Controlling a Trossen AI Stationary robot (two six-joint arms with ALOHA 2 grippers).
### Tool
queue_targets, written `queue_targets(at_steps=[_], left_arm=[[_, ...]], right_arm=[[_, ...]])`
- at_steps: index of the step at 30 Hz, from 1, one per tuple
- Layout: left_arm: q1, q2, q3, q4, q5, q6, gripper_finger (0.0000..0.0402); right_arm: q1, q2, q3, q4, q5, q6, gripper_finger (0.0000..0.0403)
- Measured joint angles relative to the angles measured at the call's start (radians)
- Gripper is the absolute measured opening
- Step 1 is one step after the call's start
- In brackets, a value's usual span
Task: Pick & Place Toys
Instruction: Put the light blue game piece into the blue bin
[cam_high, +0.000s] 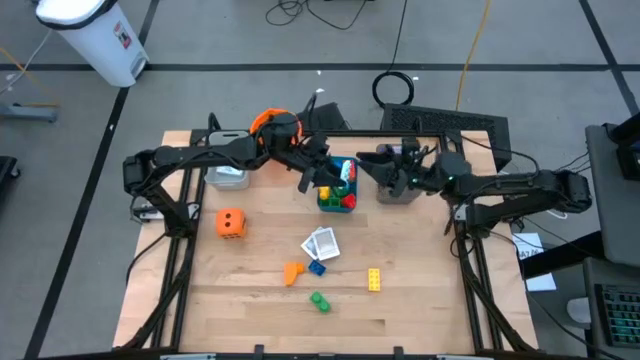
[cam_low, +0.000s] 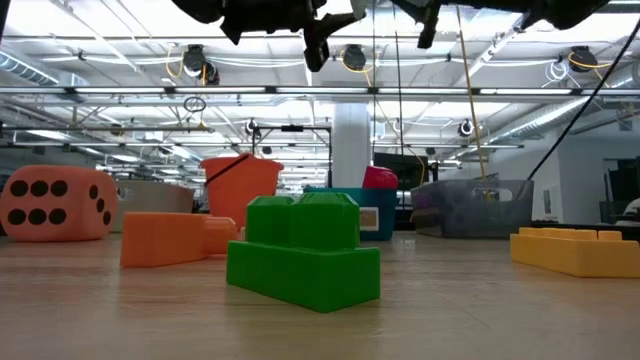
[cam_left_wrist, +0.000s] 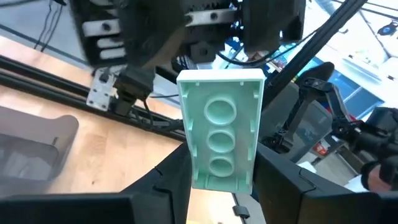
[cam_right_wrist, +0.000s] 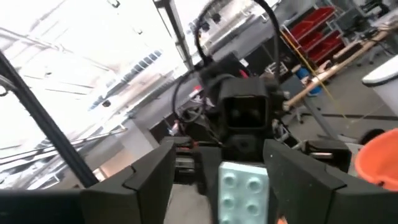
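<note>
A pale green brick (cam_left_wrist: 221, 124) hangs in the air between my two grippers, above the teal tray (cam_high: 322, 204) at mid-table. My left gripper (cam_left_wrist: 221, 177), reaching in from the table's left (cam_high: 322, 178), is shut on it. My right gripper (cam_right_wrist: 227, 180), coming from the table's right (cam_high: 375, 166), is open; its fingers stand on either side of the brick's studded face (cam_right_wrist: 242, 186) with a gap on each side. On the table lie an orange die (cam_high: 231, 223), white cards (cam_high: 322, 243) and orange (cam_high: 292, 272), blue (cam_high: 317, 267), yellow (cam_high: 373, 279) and green (cam_high: 319, 300) bricks. My left gripper pinches the pale green brick by its two long sides, near the end closest to the wrist (cam_left_wrist: 194, 177), between its two fingers. The fingers come about level from the table's left and lie along the brick. The brick sticks out beyond them, hollow underside toward the wrist camera, lifted clear.
The teal tray holds several coloured bricks. A grey tray (cam_high: 397, 190) stands to its right under my right gripper, a pale tray (cam_high: 226, 177) at the far left, and an orange bucket (cam_high: 272, 122) at the far edge. Bare wood lies along the near edge.
</note>
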Motion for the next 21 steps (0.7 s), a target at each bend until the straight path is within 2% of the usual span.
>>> queue_targets(at_steps=[4, 9, 11, 21], left_arm=[[0.028, -0.001, 0.001, -0.077, -0.004, 0.052, 0.0152], [0.038, 0.008, 0.001, -0.336, -0.173, 0.243, 0.0158], [0.038, 0.028, 0.001, -0.395, -0.207, 0.284, 0.0158], [0.037, 0.222, 0.000, -0.421, -0.224, 0.244, 0.0160]], right_arm=[[-0.032, -0.071, 0.000, -0.066, -0.051, 0.015, 0.0237], [-0.033, -0.146, 0.000, -0.210, -0.049, 0.011, 0.0229], [-0.033, -0.158, 0.000, -0.252, -0.049, 0.010, 0.0227], [-0.033, -0.139, 0.000, -0.305, -0.046, 0.041, 0.0223]])
